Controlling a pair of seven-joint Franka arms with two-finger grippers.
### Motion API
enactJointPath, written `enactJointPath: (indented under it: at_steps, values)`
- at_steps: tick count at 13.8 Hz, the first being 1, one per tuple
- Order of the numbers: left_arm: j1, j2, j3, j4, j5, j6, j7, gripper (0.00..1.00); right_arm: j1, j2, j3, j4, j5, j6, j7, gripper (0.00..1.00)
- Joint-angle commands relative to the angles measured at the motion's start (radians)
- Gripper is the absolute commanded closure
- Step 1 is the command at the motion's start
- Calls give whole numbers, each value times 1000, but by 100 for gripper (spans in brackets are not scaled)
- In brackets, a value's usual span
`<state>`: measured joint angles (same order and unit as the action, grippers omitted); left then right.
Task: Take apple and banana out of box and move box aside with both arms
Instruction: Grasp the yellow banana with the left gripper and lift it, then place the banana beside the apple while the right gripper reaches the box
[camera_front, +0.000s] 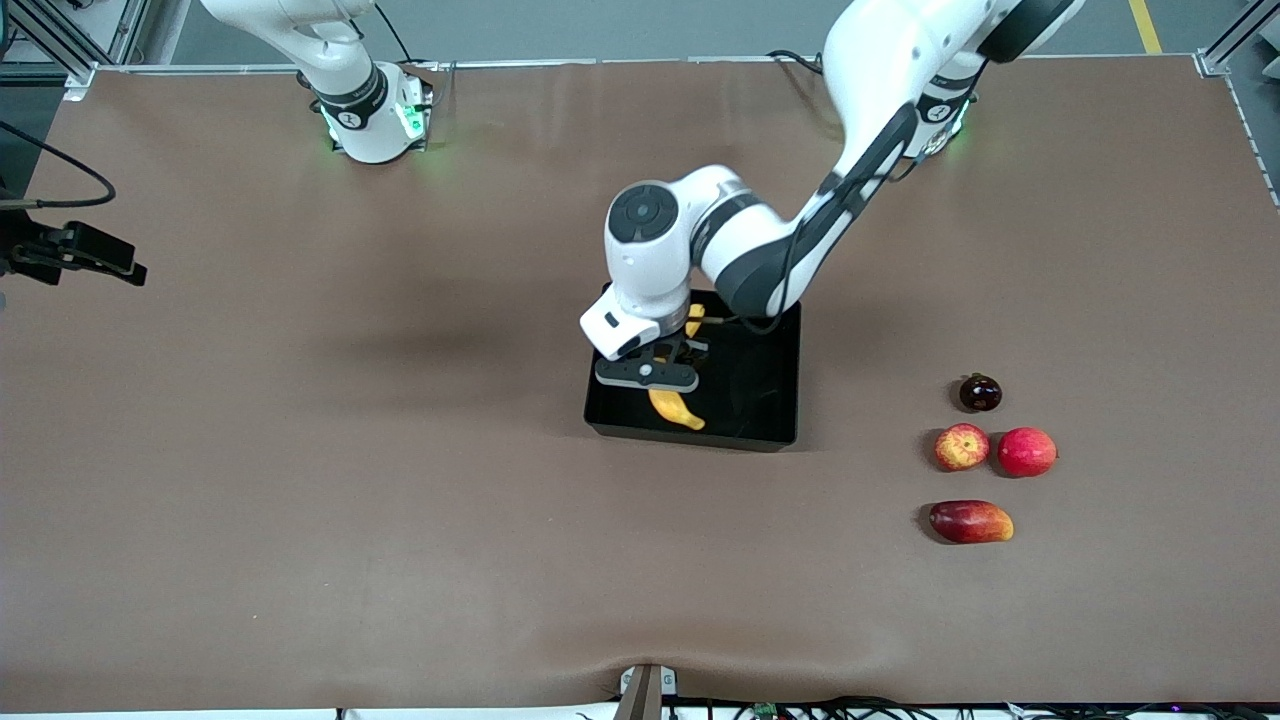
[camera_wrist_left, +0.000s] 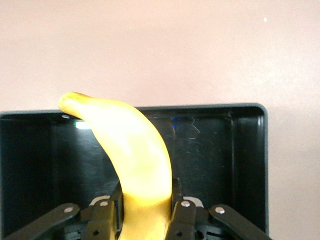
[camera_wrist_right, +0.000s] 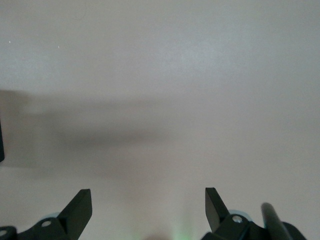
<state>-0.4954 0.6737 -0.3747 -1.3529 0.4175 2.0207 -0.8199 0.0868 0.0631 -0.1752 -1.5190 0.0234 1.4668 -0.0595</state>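
While left gripper (camera_front: 648, 374) hangs above black box (camera_front: 762, 400) at table centre, jaws clamped on yellow banana (camera_wrist_left: 137, 165); banana tip points toward front camera. Right gripper (camera_wrist_right: 148, 210) over bare brown table (camera_front: 300, 480), jaws wide apart, holding nothing; right arm waits. Mottled apple (camera_front: 961, 446) rests toward left arm's end, well apart from box, just beside red round fruit (camera_front: 1026, 451); mango (camera_front: 970, 521) nearer camera, dark small fruit (camera_front: 980, 392) farther.
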Motion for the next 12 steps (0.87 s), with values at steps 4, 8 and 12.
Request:
enactJointPath:
  at_steps: [4,8,12]
  values:
    - [228,-167,0,-78,-224,-60,335,100,91,55,17,-15,78,-46,10,0]
    - [369,-187,0,-167,-223,-83,533,100,221,139,17,-13,179,-34,23,0]
    - [492,-169,2,-242,-217,-27,717,100,374,228,17,-15,227,133,278,0]
